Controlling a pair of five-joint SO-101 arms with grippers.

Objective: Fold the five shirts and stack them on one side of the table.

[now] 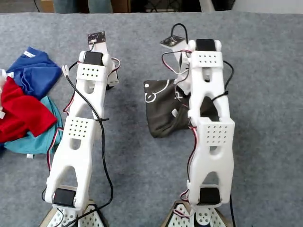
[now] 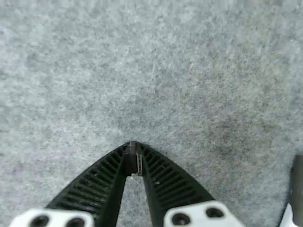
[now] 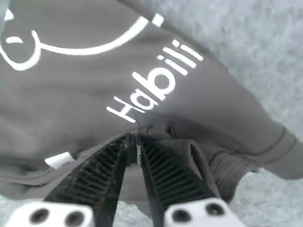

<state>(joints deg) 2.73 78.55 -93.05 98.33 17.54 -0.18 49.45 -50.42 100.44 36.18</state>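
While in the right jaws, dark shirt (image 3: 71, 94): white lettering (image 3: 158, 80), small label (image 3: 59, 161).

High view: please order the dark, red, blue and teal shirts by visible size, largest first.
Dark shirt, partly hidden.
Red shirt and blue shirt: too alike to rank.
Teal shirt, mostly covered.

Even, diffuse light from above — soft shadows lie beneath the arms (image 1: 85, 137).

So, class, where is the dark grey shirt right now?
In the high view the dark grey shirt lies crumpled near the middle of the table, partly under the right arm. The right gripper is pinching its fabric.
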